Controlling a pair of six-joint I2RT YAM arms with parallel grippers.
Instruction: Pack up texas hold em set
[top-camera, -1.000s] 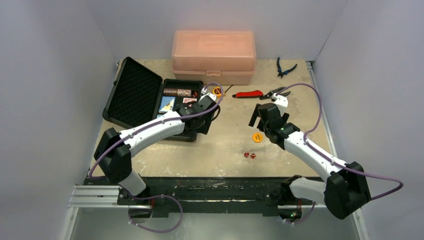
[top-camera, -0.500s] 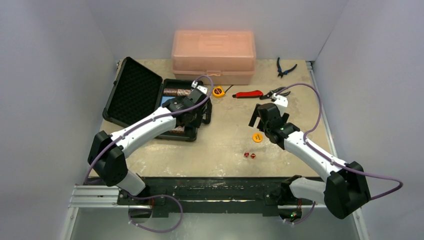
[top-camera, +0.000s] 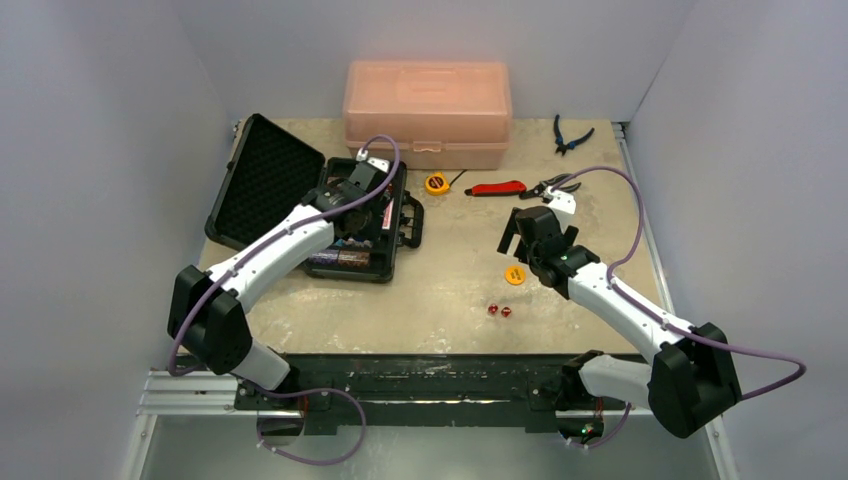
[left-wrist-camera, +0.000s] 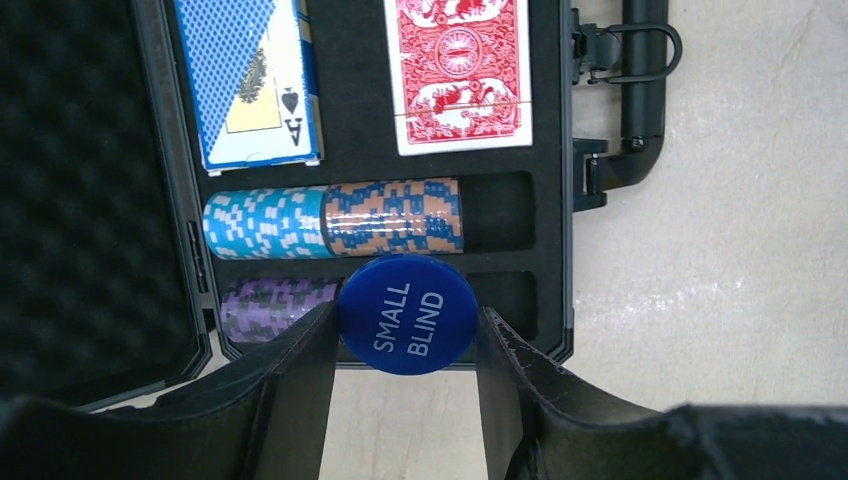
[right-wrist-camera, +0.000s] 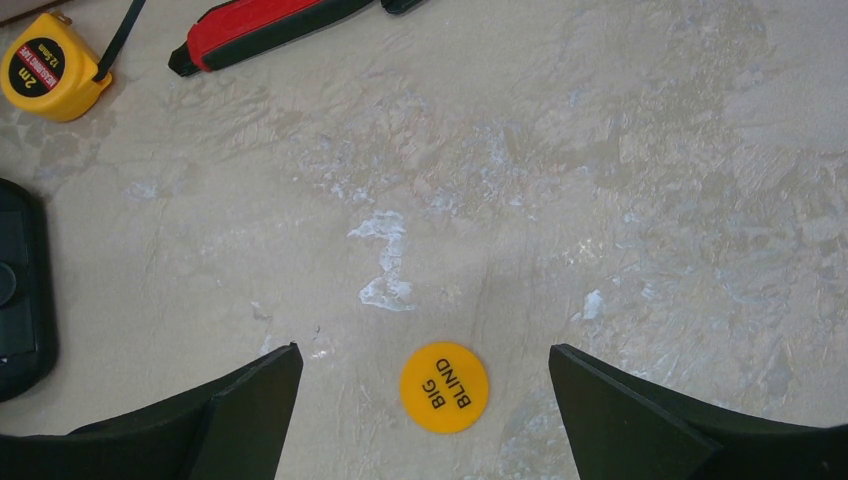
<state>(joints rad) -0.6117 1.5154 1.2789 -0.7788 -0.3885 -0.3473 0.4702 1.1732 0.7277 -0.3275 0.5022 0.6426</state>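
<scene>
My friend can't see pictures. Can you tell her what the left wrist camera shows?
The left gripper holds a blue SMALL BLIND disc over the open black case. Inside lie a blue card deck, a red card deck and rows of chips.

White arms (top-camera: 290, 245) — black joints (top-camera: 213, 322), purple cables (top-camera: 625, 179)

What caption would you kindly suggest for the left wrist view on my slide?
Left end effector grips the round blue SMALL BLIND disc over the open black hard briefcase.
</scene>
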